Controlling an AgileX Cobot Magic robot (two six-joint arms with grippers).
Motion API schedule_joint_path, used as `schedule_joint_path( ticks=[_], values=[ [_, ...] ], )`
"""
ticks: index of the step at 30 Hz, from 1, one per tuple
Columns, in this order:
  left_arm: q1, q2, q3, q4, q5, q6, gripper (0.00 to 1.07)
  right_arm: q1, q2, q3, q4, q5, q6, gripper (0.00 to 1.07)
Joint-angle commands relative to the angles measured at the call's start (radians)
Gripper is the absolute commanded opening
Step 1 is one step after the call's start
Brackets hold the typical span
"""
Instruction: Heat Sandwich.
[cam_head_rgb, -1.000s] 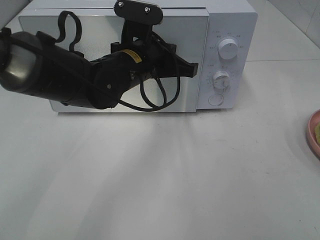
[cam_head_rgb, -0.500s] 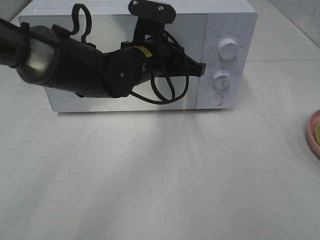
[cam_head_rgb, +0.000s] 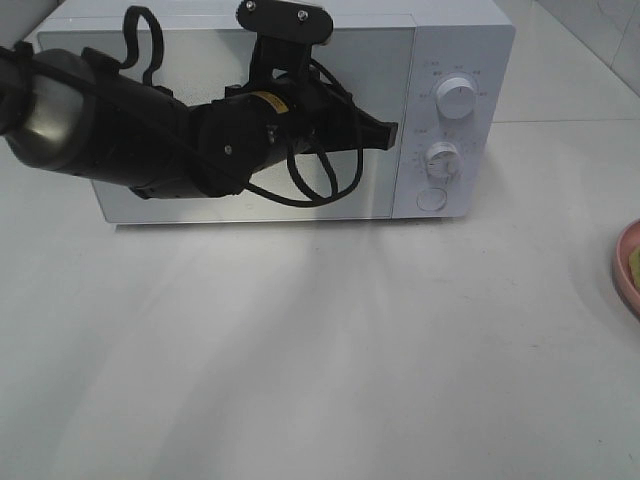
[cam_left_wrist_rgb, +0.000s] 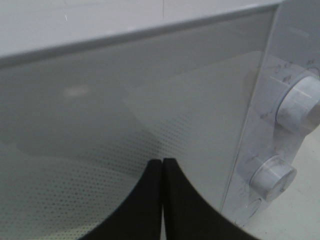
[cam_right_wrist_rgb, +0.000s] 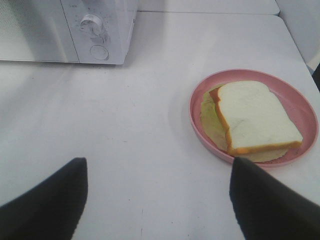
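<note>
A: Item one, left gripper (cam_left_wrist_rgb: 163, 170)?
B: Black fingers pressed together with only a thin seam between them, nothing in them. The tips sit just in front of the glass door (cam_left_wrist_rgb: 150, 115) of the microwave (cam_head_rgb: 455, 60), near the door's edge by the control panel. In the high view the left gripper (cam_head_rgb: 388, 134) reaches across the door from the left on a bulky black arm (cam_head_rgb: 130, 135), with a looped black cable (cam_head_rgb: 325, 185) hanging beneath the wrist.

A: Item two, right gripper (cam_right_wrist_rgb: 159, 195)?
B: Fingers set wide apart, empty, hovering over bare white table (cam_right_wrist_rgb: 125, 130). It is not seen in the high view.

A: Item three, sandwich (cam_right_wrist_rgb: 252, 117)?
B: White bread slice on top, a pale green layer showing below it, orange-brown at the crust edge. It lies flat on a round pink plate (cam_right_wrist_rgb: 197, 100), on the table beyond the right finger, well apart from the microwave. In the high view only the plate's rim (cam_head_rgb: 628, 265) and a sliver of the sandwich show, at the right edge.

A: Item four, microwave controls?
B: Two round white knobs, upper (cam_head_rgb: 456, 98) and lower (cam_head_rgb: 442, 157), with a round button (cam_head_rgb: 431, 199) beneath. The door appears closed.
</note>
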Motion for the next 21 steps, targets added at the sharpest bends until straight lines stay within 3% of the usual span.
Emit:
schedule_joint_path(
  ticks=[1,9,15,18,20,21],
  values=[
    [-0.015,-0.044,0.026,-0.022,-0.025,-0.004,0.00,-0.007,-0.027,0.003,-0.004,-0.003,-0.004,0.76],
    [-0.058,-0.135,0.165,-0.028,-0.010,-0.004,0.00,-0.007,-0.027,0.003,-0.004,-0.003,-0.004,0.76],
    [-0.068,-0.229,0.265,-0.036,0.097,-0.004,0.03,-0.007,-0.027,0.003,-0.004,-0.003,-0.004,0.76],
    [-0.067,-0.279,0.319,-0.043,0.171,-0.004,0.17,-0.007,-0.027,0.003,-0.004,-0.003,-0.004,0.76],
    [-0.067,-0.315,0.342,-0.043,0.238,-0.006,0.40,-0.007,-0.027,0.003,-0.004,-0.003,-0.004,0.76],
    [-0.067,-0.315,0.342,-0.043,0.238,-0.006,0.40,-0.007,-0.027,0.003,-0.004,-0.003,-0.004,0.76]
  ],
)
